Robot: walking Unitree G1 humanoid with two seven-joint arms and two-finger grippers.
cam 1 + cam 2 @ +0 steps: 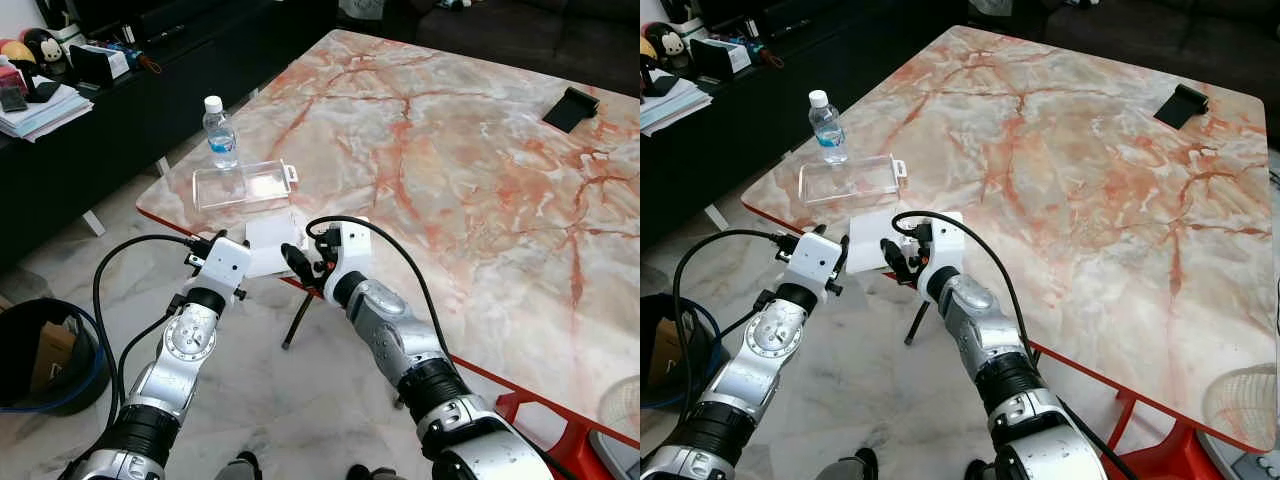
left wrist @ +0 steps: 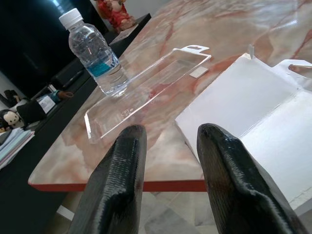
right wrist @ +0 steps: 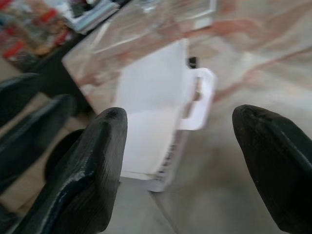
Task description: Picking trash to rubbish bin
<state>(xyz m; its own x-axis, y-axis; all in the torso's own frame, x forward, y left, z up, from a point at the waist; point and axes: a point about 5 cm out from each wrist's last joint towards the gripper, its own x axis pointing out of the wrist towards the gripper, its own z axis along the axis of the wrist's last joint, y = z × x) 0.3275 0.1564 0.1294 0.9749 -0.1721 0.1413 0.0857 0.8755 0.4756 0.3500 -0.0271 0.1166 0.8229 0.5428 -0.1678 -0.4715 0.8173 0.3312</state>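
white card [image 1: 268, 240] at table edge | between both spread grippers, seemingly untouched

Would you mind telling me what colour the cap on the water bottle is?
White. The bottle cap shows best in the left wrist view, above the blue label.

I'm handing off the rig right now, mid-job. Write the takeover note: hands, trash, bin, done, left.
Left hand: open, at the table corner, short of the white card.
Right hand: open, aimed at the same card, not gripping.
Trash: the card overhangs the table edge; clear blister pack and water bottle lie just beyond it.
Bin: on the floor to the robot's left.
Done: nothing grasped yet.
Left: grip the card, carry it to the bin, then the other items.
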